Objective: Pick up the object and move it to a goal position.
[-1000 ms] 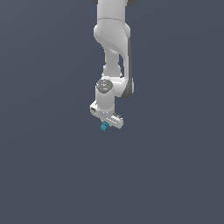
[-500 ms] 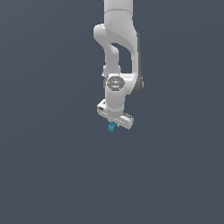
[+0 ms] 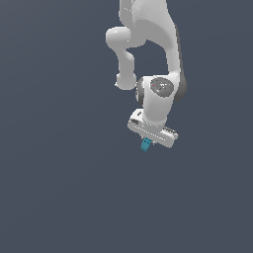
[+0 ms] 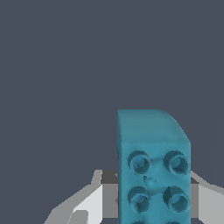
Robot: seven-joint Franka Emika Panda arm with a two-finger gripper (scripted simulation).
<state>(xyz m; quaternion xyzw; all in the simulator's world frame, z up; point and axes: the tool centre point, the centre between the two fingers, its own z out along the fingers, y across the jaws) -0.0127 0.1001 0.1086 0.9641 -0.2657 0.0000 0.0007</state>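
Observation:
The object (image 3: 146, 145) is a tiny teal-blue piece hanging just below the white gripper (image 3: 147, 144) in the exterior view. The gripper is shut on it and holds it above the dark grey ground. In the wrist view the object (image 4: 153, 166) fills the foreground as a teal block with a curved end and several round sockets. It sits between the pale fingers (image 4: 89, 203), one on each side. The white arm (image 3: 158, 99) reaches down from the top of the exterior view.
A plain dark grey ground (image 3: 59, 197) surrounds the arm on all sides. No other objects or goal marker show in either view.
The arm has carried the object toward the exterior view's right and a little lower in the picture. The gripper has stayed shut on the object throughout.

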